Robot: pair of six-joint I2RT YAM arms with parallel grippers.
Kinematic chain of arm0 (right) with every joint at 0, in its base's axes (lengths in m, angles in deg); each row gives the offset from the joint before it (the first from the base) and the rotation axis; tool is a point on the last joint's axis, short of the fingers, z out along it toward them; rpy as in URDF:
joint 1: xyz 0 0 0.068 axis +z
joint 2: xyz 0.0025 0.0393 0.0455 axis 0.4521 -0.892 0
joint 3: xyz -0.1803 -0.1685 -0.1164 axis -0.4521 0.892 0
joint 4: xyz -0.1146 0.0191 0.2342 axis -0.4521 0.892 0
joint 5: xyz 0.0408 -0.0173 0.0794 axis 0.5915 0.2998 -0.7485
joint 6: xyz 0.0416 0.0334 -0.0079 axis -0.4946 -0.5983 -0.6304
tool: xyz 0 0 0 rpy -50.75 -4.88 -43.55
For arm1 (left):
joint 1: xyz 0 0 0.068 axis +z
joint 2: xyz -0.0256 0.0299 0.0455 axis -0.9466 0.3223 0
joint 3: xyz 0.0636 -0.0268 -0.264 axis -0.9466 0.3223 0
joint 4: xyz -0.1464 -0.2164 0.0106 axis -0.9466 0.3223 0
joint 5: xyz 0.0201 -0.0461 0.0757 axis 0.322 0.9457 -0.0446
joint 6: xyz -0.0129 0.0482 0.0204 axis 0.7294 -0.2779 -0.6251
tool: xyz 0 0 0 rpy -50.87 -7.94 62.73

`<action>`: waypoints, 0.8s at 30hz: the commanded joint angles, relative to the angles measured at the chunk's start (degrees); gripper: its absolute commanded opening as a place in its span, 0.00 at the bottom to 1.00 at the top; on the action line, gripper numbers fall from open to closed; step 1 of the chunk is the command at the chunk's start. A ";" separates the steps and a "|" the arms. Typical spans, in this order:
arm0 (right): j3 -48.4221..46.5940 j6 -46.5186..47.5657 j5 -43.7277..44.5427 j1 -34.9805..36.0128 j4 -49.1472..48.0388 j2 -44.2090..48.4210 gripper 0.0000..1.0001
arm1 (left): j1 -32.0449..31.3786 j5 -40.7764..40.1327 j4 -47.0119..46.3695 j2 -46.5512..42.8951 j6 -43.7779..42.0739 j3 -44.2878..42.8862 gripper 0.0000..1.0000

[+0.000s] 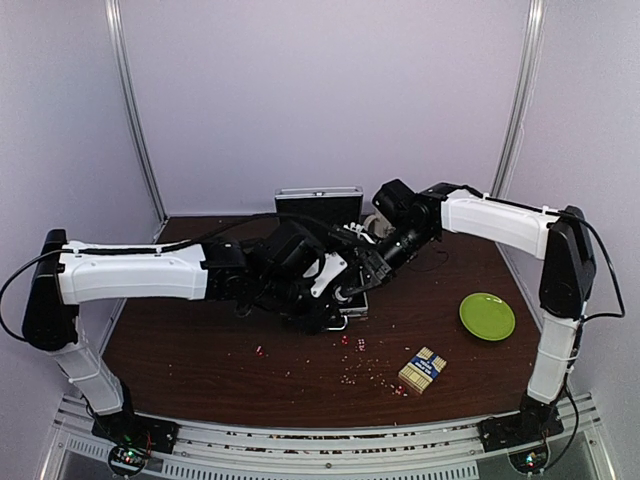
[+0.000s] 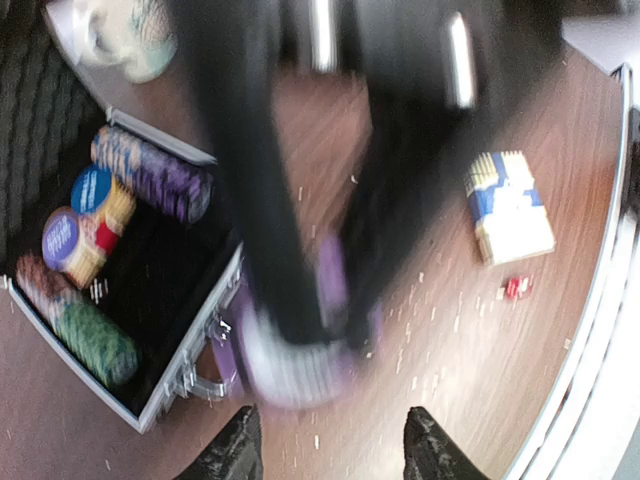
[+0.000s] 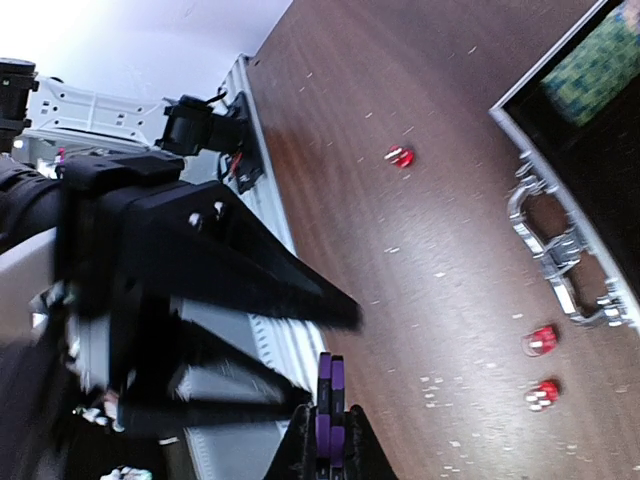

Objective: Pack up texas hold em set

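Note:
The silver case (image 2: 185, 345) lies open with several stacks of coloured chips (image 2: 150, 175) in its black lining; its handle (image 2: 205, 385) faces me. My right gripper (image 3: 329, 450) is shut on two purple chips (image 3: 330, 385) held on edge. In the left wrist view it shows as a blur, with the purple chips (image 2: 300, 350) just outside the case's handle side. My left gripper (image 2: 330, 455) is open and empty, right beside it. The blue-and-tan card box (image 1: 422, 370) lies at the front right. Tiny red dice (image 1: 350, 342) lie scattered on the table.
A green plate (image 1: 487, 316) sits at the right. A cream mug (image 2: 130, 35) stands beside the case's far side. The case lid (image 1: 318, 200) stands upright at the back. Small pale crumbs are scattered over the brown table (image 1: 200, 350). Both arms crowd the middle.

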 commanded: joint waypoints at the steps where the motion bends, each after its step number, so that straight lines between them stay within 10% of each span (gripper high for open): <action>1: -1.61 10.73 9.53 -2.62 3.68 0.95 0.00 | 0.10 -2.11 -3.42 -8.46 2.88 9.33 0.51; 15: -4.08 41.75 44.56 -0.13 2.74 1.65 0.00 | 4.46 -5.39 -10.10 -20.34 11.73 26.82 0.51; 24: -13.98 45.82 47.98 2.28 5.55 -7.91 0.00 | 4.46 -4.36 -12.00 -21.10 13.75 28.14 0.51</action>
